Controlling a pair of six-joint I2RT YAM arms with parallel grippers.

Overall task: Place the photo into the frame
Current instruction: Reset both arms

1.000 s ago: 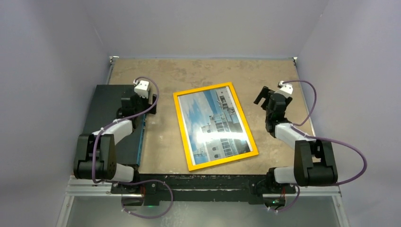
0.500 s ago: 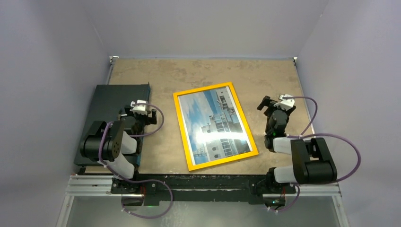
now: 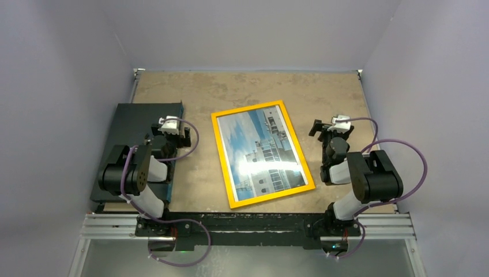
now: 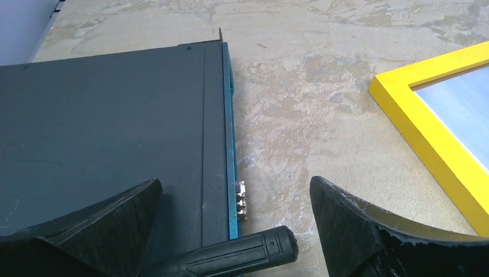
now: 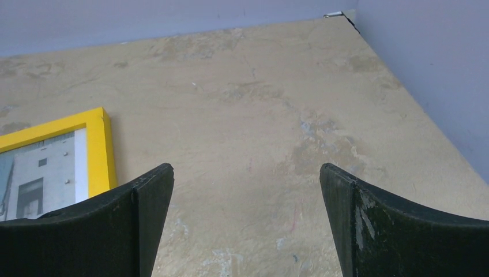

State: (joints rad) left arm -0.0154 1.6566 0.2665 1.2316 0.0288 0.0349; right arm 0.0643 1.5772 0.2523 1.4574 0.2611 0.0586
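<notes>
The photo (image 3: 260,151) is lying face up inside the yellow frame (image 3: 221,158), which is sitting tilted in the middle of the table (image 3: 230,92). The left gripper (image 3: 172,134) is hanging over the right edge of the black panel (image 3: 135,130) on the left, its jaws spread wide and empty. The right gripper (image 3: 327,130) is hovering just right of the frame, its jaws also standing wide and gripping nothing.

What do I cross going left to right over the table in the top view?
From the left: black panel → left claw, open over the panel's right edge → frame with the photo in it → right claw, open.
</notes>
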